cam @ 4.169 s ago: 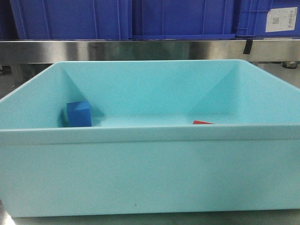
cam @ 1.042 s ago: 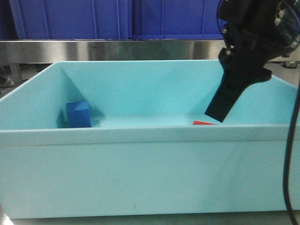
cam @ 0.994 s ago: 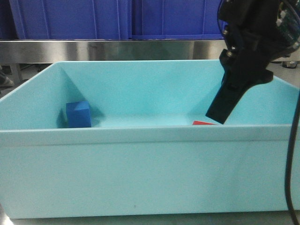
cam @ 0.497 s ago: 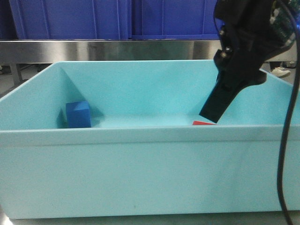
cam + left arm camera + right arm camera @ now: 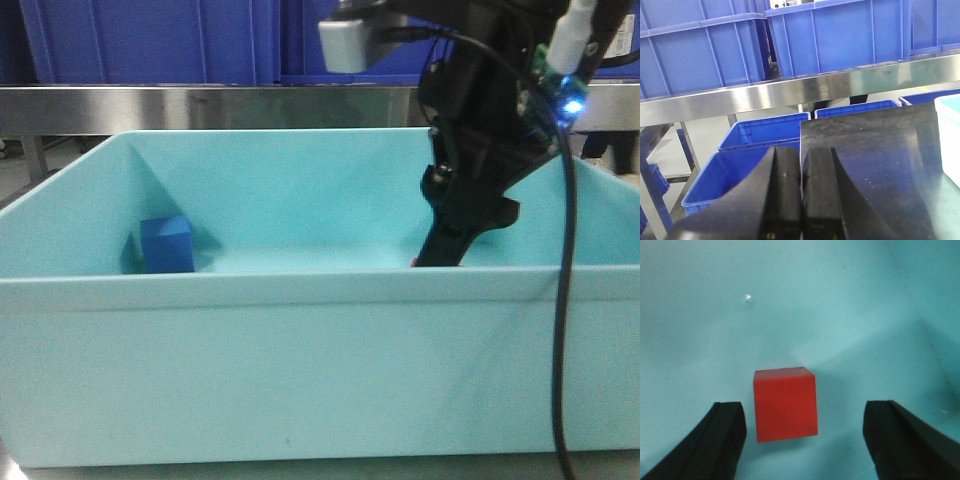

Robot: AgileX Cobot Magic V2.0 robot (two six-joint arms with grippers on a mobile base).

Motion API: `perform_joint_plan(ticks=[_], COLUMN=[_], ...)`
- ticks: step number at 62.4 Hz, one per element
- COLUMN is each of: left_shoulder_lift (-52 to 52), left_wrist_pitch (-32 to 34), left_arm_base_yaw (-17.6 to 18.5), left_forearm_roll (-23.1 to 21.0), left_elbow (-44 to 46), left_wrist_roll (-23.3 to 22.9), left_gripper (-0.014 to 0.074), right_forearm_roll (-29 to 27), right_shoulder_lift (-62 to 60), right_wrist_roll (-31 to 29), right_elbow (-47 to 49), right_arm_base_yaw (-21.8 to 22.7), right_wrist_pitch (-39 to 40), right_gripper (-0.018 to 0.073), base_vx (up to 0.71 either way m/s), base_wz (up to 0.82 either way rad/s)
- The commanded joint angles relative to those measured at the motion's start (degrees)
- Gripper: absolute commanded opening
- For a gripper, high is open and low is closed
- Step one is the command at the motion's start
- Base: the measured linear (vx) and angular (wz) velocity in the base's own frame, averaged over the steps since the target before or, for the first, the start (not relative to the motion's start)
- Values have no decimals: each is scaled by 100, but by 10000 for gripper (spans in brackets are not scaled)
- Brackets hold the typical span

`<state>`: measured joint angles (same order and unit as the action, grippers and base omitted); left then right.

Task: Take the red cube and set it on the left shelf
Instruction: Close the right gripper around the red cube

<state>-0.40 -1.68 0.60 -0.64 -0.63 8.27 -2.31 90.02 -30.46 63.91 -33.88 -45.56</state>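
Note:
The red cube (image 5: 785, 404) rests on the floor of the teal bin (image 5: 300, 360), near its right side. My right gripper (image 5: 805, 415) is open and straddles the cube, one finger on each side, neither touching it. In the front view the right gripper (image 5: 437, 252) reaches down inside the bin and hides all but a sliver of the red cube (image 5: 414, 262). My left gripper (image 5: 801, 167) is shut on nothing, away from the bin. A stainless steel shelf (image 5: 790, 92) holding blue crates lies ahead of it; I cannot tell if it is the left shelf.
A blue cube (image 5: 167, 245) sits in the bin's left corner. Blue crates (image 5: 150, 40) stand on a steel rail (image 5: 200, 105) behind the bin. More blue crates (image 5: 740, 165) lie low beside a dark tabletop (image 5: 880, 160). The right arm's cable (image 5: 562, 300) hangs before the bin.
The right arm has moved left and down into the bin, coming over the red cube and hiding most of it in the front view. The blue cube has not moved.

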Motion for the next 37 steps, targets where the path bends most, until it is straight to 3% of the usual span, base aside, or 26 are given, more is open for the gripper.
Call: perform_joint_plan(ticks=[1, 37], left_shoulder_lift=[-15, -15], left_wrist_pitch=[516, 516], left_arm_base_yaw=[7, 7], left_forearm_roll=[-27, -27], left_elbow=[-126, -126], left_wrist_roll=[3, 3], left_gripper=[106, 106], right_forearm_roll=[61, 50], right_shoulder_lift=[-65, 424], right_wrist_roll=[-62, -62], right_elbow=[272, 306], right_arm_base_yaw=[-4, -6], right_wrist_pitch=[176, 164], right_gripper=[596, 596], base_vx=[0, 0], base_wz=[0, 0])
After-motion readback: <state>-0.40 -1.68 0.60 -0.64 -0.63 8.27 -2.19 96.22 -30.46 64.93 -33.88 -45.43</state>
